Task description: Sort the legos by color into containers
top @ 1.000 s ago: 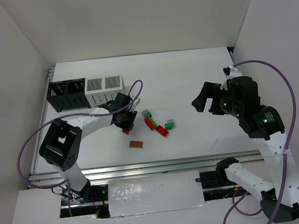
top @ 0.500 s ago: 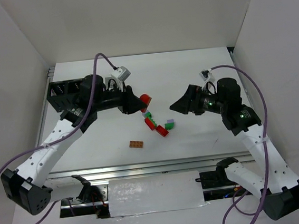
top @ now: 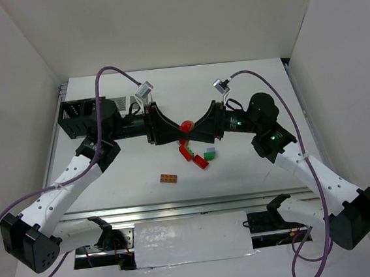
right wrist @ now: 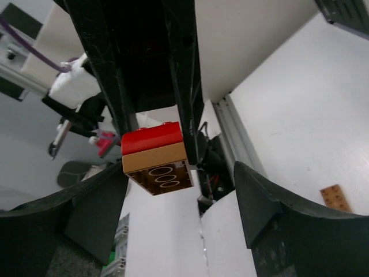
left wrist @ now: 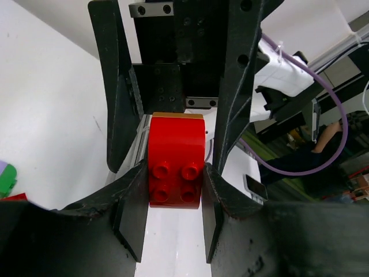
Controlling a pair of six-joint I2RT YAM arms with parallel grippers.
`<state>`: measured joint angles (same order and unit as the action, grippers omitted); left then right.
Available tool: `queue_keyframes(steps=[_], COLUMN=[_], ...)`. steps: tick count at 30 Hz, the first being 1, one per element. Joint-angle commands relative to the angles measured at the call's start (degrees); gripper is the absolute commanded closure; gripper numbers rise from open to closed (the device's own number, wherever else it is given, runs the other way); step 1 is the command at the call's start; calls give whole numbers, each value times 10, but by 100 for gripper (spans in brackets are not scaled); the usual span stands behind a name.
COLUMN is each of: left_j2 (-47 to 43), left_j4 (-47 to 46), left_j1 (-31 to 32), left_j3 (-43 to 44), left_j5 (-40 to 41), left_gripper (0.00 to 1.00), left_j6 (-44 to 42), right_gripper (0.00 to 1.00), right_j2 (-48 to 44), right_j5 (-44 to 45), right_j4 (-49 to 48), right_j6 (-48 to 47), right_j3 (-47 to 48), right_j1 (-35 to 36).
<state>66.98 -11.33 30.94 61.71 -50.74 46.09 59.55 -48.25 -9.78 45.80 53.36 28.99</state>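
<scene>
Left gripper (left wrist: 176, 193) is pinching a red studded plastic brick (left wrist: 176, 167) between its two pads, jaws narrowed onto the brick's sides. It is holding the brick up off the white table (top: 137, 182), about mid-table, over the loose pile. The right wrist view is showing an orange-brown plastic block (right wrist: 157, 167) stuck against the red one, hollow underside facing that camera. Right gripper (top: 197, 132) is facing the left one head-on. Its jaws are spread wide, with the fingers flanking the joined pair and, as far as either wrist view shows, not touching it.

On the table beneath, loose red bricks (top: 186, 153), a green brick (top: 210, 156) and a lavender brick (top: 211, 150) are lying bunched together. A flat orange-brown plate (top: 169, 178) is lying apart, nearer the bases. Black slotted square bin (top: 77, 113) is sitting at far left, with a white slotted bin (top: 128, 104) just beside it, mostly hidden by the left arm. Cannot tell what either is holding.

Step in hand, by my reading: splitting a two-colour stack, since neither half can be binned while joined. The next move is calling for the right jaws to close squarely on the orange-brown half only, clear of the left pads, then a pull or twist apart. Both halves are small against the fingers, so grip margin is looking thin. A slip would be dropping the pair onto the pile.
</scene>
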Motion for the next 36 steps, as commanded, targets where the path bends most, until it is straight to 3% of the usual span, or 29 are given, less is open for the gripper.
queue_keyframes(steps=[1,5,7,11,15,18,20,25,29,36], left_j2=[-17,-19,-19,-18,-17,-16,-16,-23,-26,-24], left_j4=[-80,-91,-84,-84,-77,-79,-90,-84,-86,-105], left_j1=[1,0,0,0,-2,-3,-3,-4,-3,-3], left_j3=[7,-2,-4,-7,2,3,-1,-6,-12,-14], left_j5=[-32,-37,-33,-33,-37,-39,-44,-38,-38,-42], left_gripper=[100,100,100,100,100,100,100,100,100,100], left_j6=[46,55,49,51,43,43,51,45,48,64], right_gripper=[22,39,58,64,57,59,41,27,26,37], right_j2=[3,-4,-10,-29,-39,-40,-43,-48,-58,-34], right_j5=[-5,-2,1,18,34,31,37,42,55,16], right_j4=[-104,-153,-163,-170,-163,-178,-184,-183,-175,-233], right_j6=[30,39,39,27,15,17,19,17,9,42], right_j3=[10,-1,-6,-22,-34,-43,-46,-41,-42,-37], right_j1=[7,8,8,8,8,5,5,-9,-17,-17])
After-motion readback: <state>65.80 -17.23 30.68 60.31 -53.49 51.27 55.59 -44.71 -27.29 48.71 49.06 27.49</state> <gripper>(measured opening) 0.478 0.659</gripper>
